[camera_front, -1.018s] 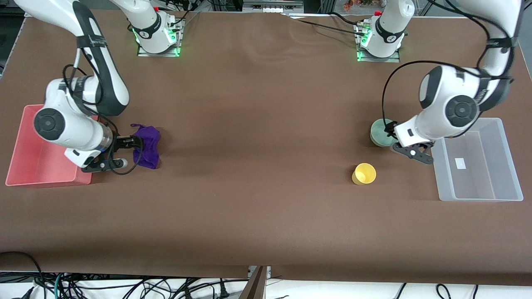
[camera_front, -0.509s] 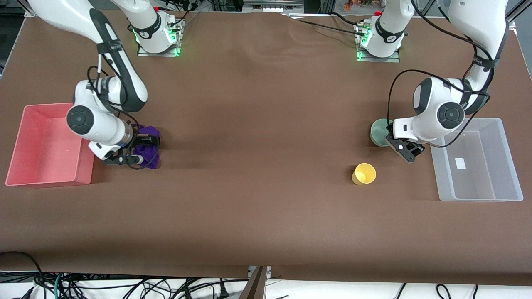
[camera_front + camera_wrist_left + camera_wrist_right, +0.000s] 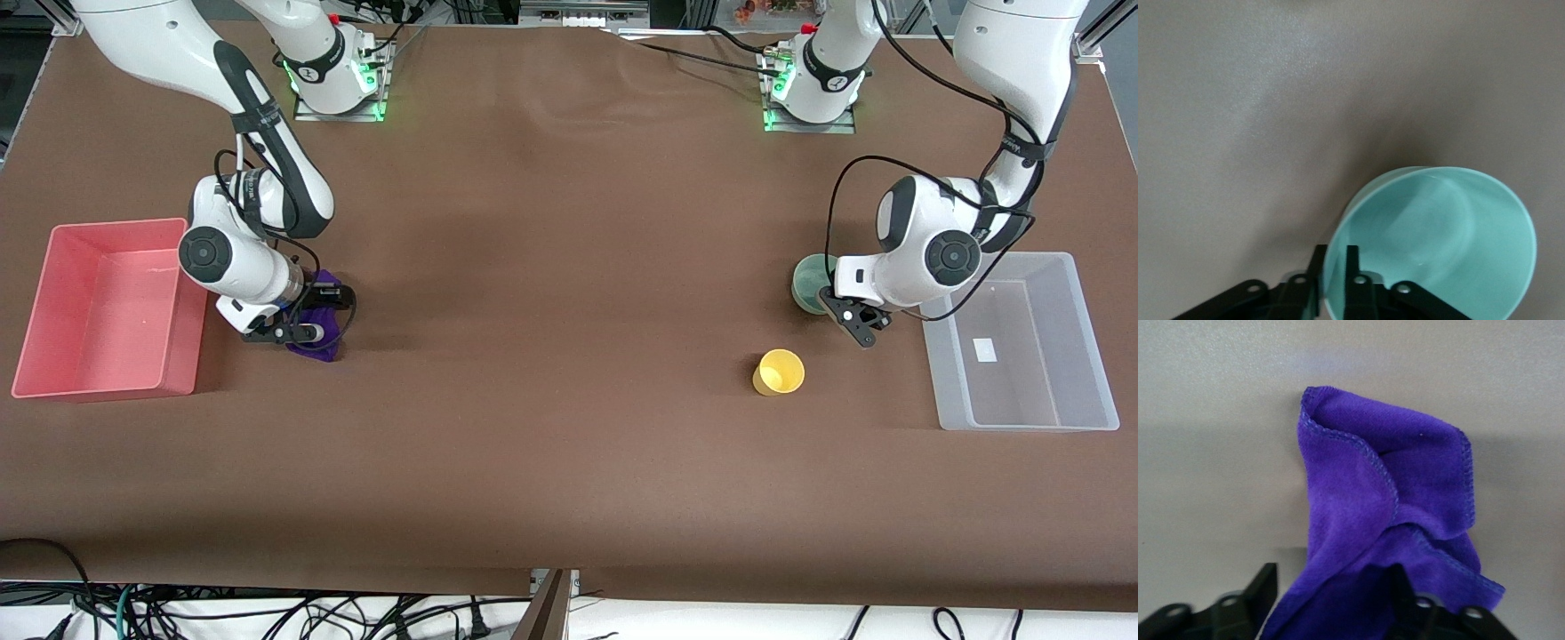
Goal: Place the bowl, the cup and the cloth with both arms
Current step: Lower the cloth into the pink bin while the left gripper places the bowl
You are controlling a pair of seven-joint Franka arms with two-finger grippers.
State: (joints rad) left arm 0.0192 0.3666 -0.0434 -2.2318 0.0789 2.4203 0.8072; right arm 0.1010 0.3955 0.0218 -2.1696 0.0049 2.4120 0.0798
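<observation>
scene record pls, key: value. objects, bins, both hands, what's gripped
bowl: on table beside the clear bin, rim between the left hand's fingers
cup: yellow, free, nearer the front camera than the bowl
cloth: purple, on table beside the red bin
red bin: right arm's end
clear bin: left arm's end
left hand: closed on bowl rim
right hand: open, fingers astride the cloth

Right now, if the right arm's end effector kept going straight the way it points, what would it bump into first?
The purple cloth. The right end effector is open, its fingers either side of the fabric, so it would press the cloth onto the table almost at once.
</observation>
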